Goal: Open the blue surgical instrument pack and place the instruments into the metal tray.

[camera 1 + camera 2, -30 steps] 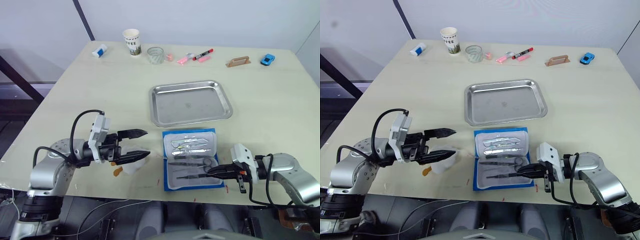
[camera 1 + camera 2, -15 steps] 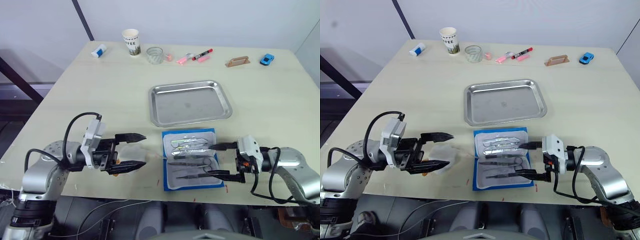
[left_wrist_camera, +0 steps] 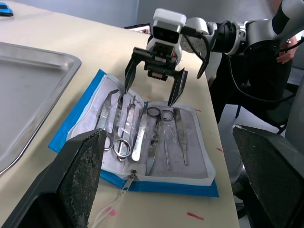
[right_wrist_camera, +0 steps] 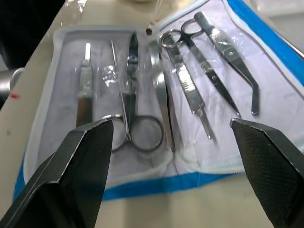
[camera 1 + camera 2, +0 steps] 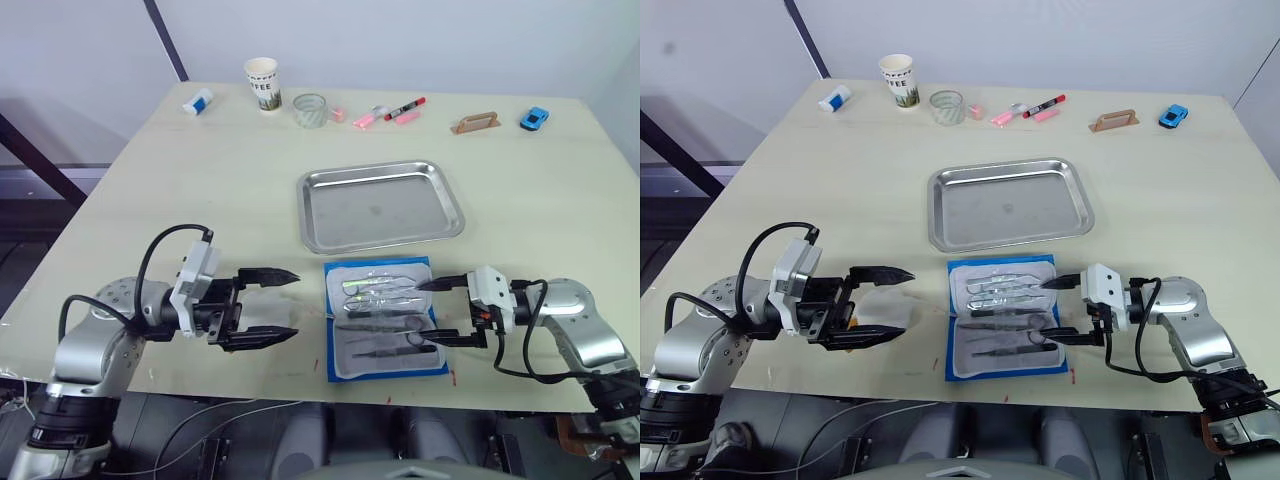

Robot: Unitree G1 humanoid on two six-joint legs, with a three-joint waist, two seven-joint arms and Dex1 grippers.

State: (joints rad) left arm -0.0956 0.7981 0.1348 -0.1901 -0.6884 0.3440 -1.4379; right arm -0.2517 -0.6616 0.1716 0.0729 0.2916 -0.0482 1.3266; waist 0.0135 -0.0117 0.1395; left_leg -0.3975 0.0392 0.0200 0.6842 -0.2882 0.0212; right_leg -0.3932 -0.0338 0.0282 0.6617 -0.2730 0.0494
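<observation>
This looks like a robotics lab set up as a test bench. A plain pale table (image 5: pixel 200 170) stands against a bare white wall, with loose cables hanging below its near edge. Along the far edge behind the steel tray (image 5: pixel 381 205) sits a row of odd props: a paper cup (image 5: pixel 264 83), a glass jar (image 5: pixel 311 110), a red marker (image 5: pixel 406 108), a toy car (image 5: pixel 535 119). Near the tray lies an opened blue surgical pack (image 5: pixel 384 318).

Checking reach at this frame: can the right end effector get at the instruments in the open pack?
Probably yes. The right end effector is open at the edge of the opened pack, and the instruments lie uncovered ahead.
</observation>
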